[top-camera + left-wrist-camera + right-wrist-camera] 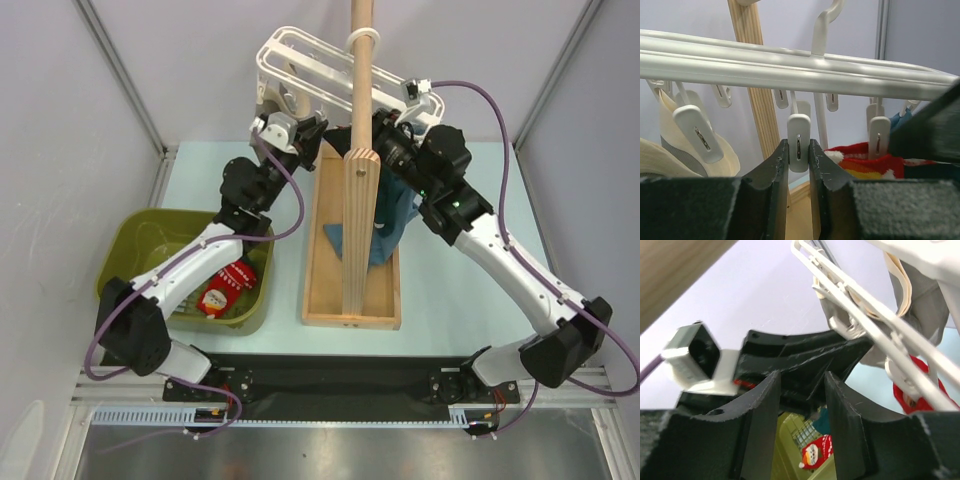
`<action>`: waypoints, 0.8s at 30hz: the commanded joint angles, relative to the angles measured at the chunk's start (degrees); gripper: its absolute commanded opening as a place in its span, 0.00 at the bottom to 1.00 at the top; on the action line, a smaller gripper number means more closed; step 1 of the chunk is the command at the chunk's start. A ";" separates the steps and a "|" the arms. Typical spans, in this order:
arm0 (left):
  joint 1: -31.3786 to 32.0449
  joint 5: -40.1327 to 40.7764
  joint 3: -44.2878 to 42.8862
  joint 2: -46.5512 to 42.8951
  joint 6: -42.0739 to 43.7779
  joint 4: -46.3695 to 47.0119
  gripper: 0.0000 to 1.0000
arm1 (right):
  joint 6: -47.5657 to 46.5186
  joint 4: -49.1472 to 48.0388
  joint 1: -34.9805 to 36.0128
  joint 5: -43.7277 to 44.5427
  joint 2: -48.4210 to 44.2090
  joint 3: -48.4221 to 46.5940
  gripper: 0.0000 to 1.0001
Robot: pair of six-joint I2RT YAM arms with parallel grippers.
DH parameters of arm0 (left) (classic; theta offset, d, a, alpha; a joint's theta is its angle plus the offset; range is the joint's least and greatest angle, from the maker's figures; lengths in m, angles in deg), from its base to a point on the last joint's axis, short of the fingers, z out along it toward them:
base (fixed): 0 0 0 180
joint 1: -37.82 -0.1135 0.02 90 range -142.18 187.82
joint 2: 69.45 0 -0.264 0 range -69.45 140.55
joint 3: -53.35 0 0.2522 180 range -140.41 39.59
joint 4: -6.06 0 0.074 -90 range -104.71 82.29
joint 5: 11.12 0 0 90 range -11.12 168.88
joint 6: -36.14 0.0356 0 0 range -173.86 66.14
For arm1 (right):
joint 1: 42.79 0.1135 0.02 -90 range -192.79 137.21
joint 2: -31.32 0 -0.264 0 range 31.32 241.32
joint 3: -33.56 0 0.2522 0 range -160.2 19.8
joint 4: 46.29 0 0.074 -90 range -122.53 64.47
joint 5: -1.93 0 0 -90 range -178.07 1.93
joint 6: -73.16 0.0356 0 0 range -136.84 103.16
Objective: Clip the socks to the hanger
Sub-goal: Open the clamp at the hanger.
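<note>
Bin [130, 228], near left: red sock [225, 292] lying inside. Left gripper [799, 150] clamped on a peg [799, 127] under the hanger [790, 67]. Right gripper [802, 385]: jaws apart, nothing between. Beyond, a striped sock [865, 162] sits below the neighbouring peg.

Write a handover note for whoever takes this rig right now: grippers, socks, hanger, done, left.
Left gripper: shut on a clip peg under the hanger, pinching it.
Right gripper: open and empty, up by the hanger.
Things: the hanger hangs on the wooden pole stand. A patterned red sock hangs beside the pinched peg; I cannot tell whether a peg grips it. A second red sock lies in the green bin.
Done: at least a cream and grey sock is up.
Left: probably get the sock into the pinched peg, release, then fetch the one in the bin.
</note>
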 commanded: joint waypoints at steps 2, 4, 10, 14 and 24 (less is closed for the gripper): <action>-0.80 -3.96 -0.46 -5.75 -2.61 -4.88 0.13 | -0.04 -5.58 0.40 0.10 3.49 -4.82 0.46; -0.98 -5.45 -0.28 -7.16 -4.26 -6.81 0.13 | -0.83 -5.67 0.48 0.62 4.73 -5.96 0.46; -1.07 -9.68 -2.04 -8.75 -4.72 -12.35 0.13 | -2.15 -4.53 0.92 4.49 7.20 -9.05 0.47; -1.24 -11.35 -4.23 -9.01 -4.28 -17.61 0.13 | -4.43 -3.48 1.89 6.51 7.64 -10.10 0.51; -1.42 -13.02 -6.87 -10.16 -4.11 -22.64 0.13 | -7.95 0.83 3.21 9.50 7.81 -11.33 0.51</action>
